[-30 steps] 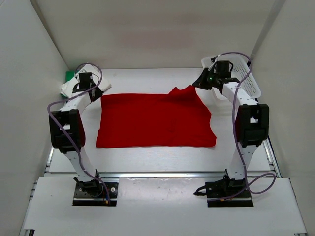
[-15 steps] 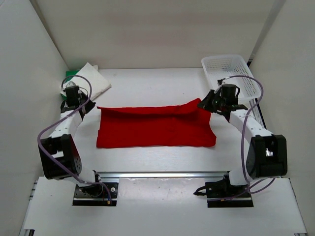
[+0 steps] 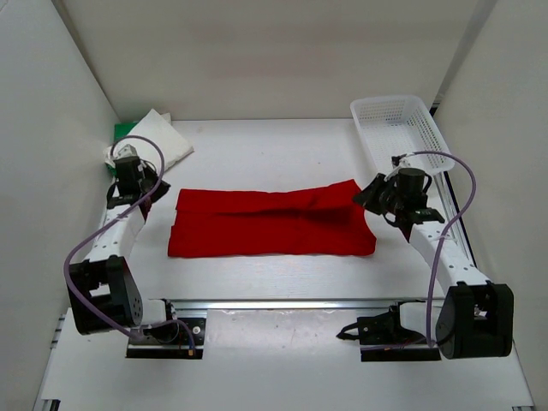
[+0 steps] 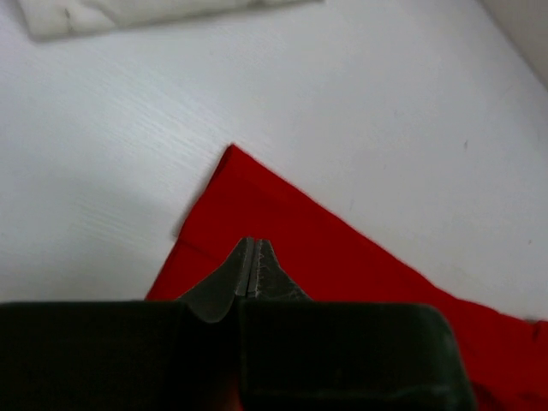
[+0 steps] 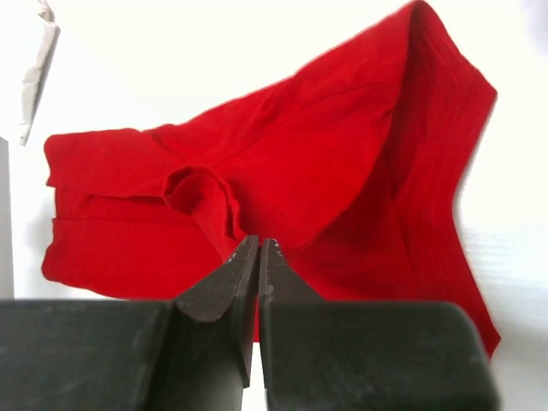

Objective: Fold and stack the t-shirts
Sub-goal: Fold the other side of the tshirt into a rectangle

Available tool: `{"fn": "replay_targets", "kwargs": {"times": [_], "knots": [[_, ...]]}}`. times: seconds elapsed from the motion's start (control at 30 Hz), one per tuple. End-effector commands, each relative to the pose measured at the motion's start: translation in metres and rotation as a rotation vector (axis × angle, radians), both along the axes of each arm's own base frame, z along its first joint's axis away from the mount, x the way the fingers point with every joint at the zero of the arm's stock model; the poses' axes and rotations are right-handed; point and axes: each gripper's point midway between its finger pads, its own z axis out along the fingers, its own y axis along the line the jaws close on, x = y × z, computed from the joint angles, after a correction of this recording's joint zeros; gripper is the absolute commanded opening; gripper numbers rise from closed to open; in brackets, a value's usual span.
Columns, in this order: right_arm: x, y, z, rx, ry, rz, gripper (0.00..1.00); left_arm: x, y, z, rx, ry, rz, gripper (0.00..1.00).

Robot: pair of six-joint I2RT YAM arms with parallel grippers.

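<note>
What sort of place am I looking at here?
Probably a robotics lab test cell: a white table boxed in by plain white walls, two robot arms bolted at its near edge, with a red t-shirt and a mesh basket as practice props.

A robotics lab cell: a white bench [image 3: 274,145] boxed in by white panel walls [image 3: 257,51], with two cabled robot arms [image 3: 116,233] mounted by an aluminium rail [image 3: 282,304] at its near edge.

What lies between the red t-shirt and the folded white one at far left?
Nothing but bare table: the left wrist view shows open tabletop from the red t-shirt's corner to the white t-shirt.
</note>
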Motion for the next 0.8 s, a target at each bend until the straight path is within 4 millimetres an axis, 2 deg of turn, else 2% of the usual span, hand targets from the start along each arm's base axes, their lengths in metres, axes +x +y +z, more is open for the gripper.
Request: {"fn": "replay_targets", "kwargs": {"times": [0.0,0.03,0.1,0.13,0.3,0.43,0.47,0.53,0.67,0.77], "knots": [[-0.006,0.0,-0.012,-0.035,0.0,-0.001,0.0,-0.019,-0.006,-0.037,0.021,0.079,-0.013,0.0],[-0.009,0.001,-0.019,-0.041,0.012,0.005,0.01,-0.02,-0.006,-0.048,0.007,0.099,-0.008,0.03],[-0.012,0.004,-0.031,-0.028,0.031,0.019,0.0,-0.022,-0.011,-0.069,-0.048,0.136,0.001,0.21],[-0.014,0.004,-0.036,-0.026,0.046,0.024,0.0,-0.02,-0.012,-0.077,-0.072,0.154,-0.004,0.23],[-0.01,0.01,-0.037,-0.018,0.024,0.048,0.0,-0.006,-0.023,-0.1,-0.139,0.184,-0.009,0.3],[-0.007,0.012,-0.039,-0.018,0.015,0.06,0.01,-0.001,-0.015,-0.115,-0.19,0.193,0.057,0.32],[-0.006,0.013,-0.04,-0.016,0.02,0.064,0.0,0.006,-0.014,-0.116,-0.195,0.173,0.055,0.33],[-0.008,0.013,-0.044,-0.007,0.04,0.065,0.01,0.005,-0.009,-0.123,-0.22,0.188,0.074,0.33],[-0.003,0.014,-0.042,-0.003,0.014,0.07,0.0,0.002,0.003,-0.121,-0.191,0.161,0.118,0.33],[-0.002,0.015,-0.041,-0.005,0.011,0.071,0.0,0.003,0.003,-0.119,-0.2,0.143,0.122,0.36]]}}
